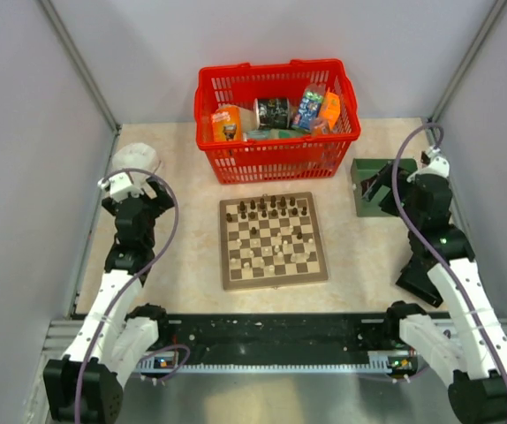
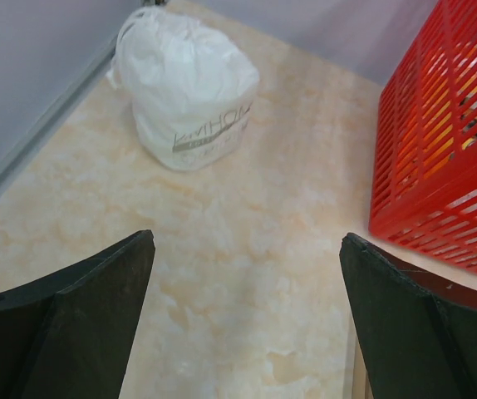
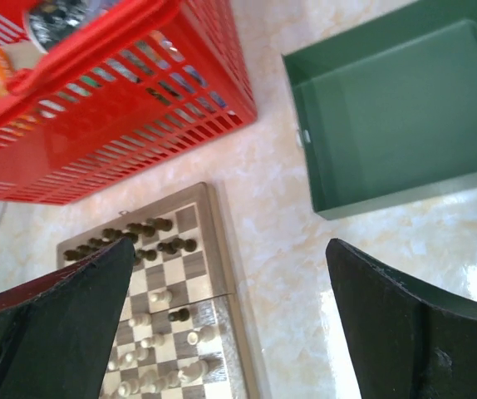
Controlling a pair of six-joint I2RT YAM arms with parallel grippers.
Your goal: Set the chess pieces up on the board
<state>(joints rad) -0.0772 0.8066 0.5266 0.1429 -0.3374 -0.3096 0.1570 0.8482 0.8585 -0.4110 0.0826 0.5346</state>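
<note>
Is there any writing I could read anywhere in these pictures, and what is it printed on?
White bag: grey print across a crease, roughly "KWHOM", letters uncertain; the smaller line beneath is unreadable.
Packets in the red basket: labels too small and blurred to read.
Nothing else carries writing.

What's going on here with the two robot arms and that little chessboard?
Nothing is being handled right now. The left gripper and right gripper hang off to either side of the board, fingers open and empty. The chess pieces are on the board: dark ones mostly along the far rows, pale ones scattered over the near half. A red basket sits behind it, a green tray to its right.
</note>
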